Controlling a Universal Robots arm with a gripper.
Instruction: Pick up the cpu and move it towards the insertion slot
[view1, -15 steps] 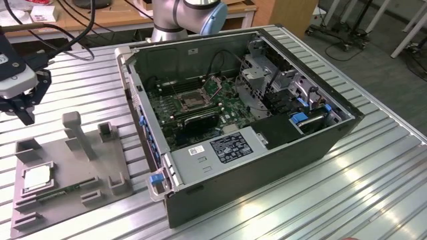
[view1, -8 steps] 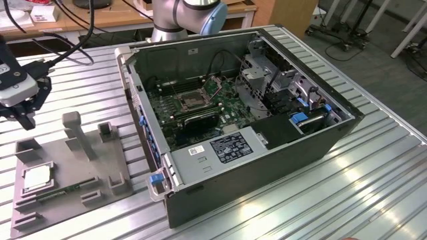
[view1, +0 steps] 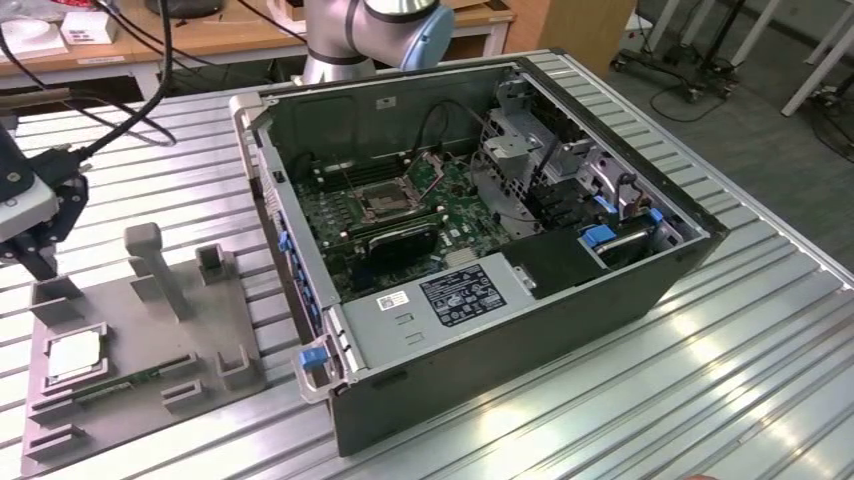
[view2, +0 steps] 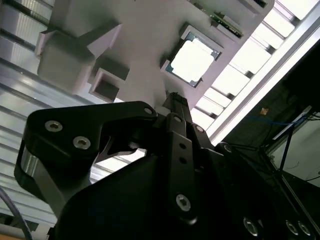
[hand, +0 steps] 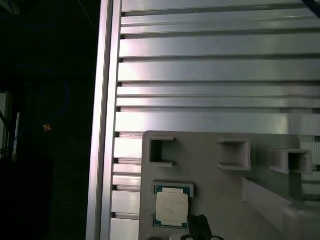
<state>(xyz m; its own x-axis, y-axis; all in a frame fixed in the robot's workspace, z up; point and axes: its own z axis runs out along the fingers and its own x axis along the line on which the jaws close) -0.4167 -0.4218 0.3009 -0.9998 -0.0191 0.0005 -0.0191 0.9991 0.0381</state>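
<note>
Silver-grey tubular arm (view1: 340, 35), pale blue joint cap (view1: 427, 40), black hand (view1: 40, 258), silver screws (view2: 81, 143), black cables (view1: 147, 90).

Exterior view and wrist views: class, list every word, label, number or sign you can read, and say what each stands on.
None can be read.
Large label on the computer case: print too small.
Small white sticker beside it: too small.
The cpu top, in the first wrist view: faint marks, blurred.
White boxes on the desk: blurred.
</note>
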